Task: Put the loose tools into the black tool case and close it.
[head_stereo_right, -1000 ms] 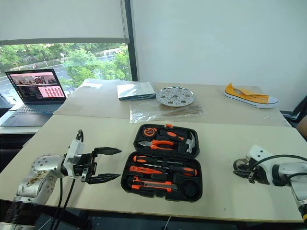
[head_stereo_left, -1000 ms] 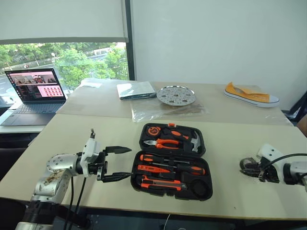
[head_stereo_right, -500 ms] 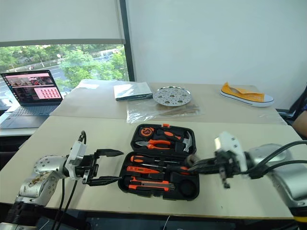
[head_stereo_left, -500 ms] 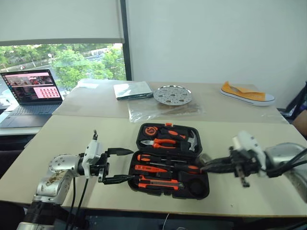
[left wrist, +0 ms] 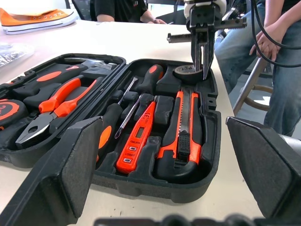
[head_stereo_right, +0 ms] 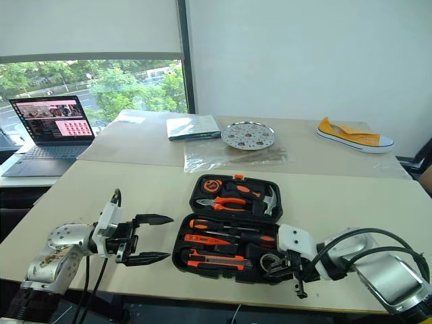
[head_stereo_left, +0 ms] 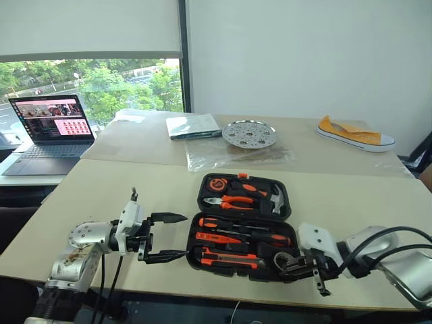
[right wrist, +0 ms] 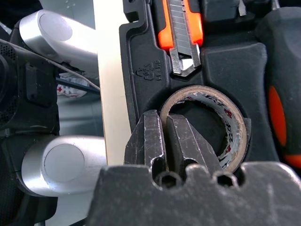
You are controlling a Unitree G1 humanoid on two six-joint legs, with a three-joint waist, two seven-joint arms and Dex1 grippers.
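The black tool case lies open on the near table. Its front half holds two screwdrivers, a slim orange tool and the utility knife. My right gripper is shut on the wall of the small tape roll, one finger inside the ring. The roll sits at the round recess in the case's front right corner. My left gripper stands open just left of the case, pointing at it, with nothing between its fingers.
Pliers, a hammer and a tape measure fill the case's rear half. On the far tables are a laptop, a booklet, a perforated metal plate on plastic sheet and a yellow shoe. A person sits beyond the table.
My right arm has swung in from the table's right side to the case's front right corner, carrying the tape roll and tilting downward. The left gripper has stayed put.
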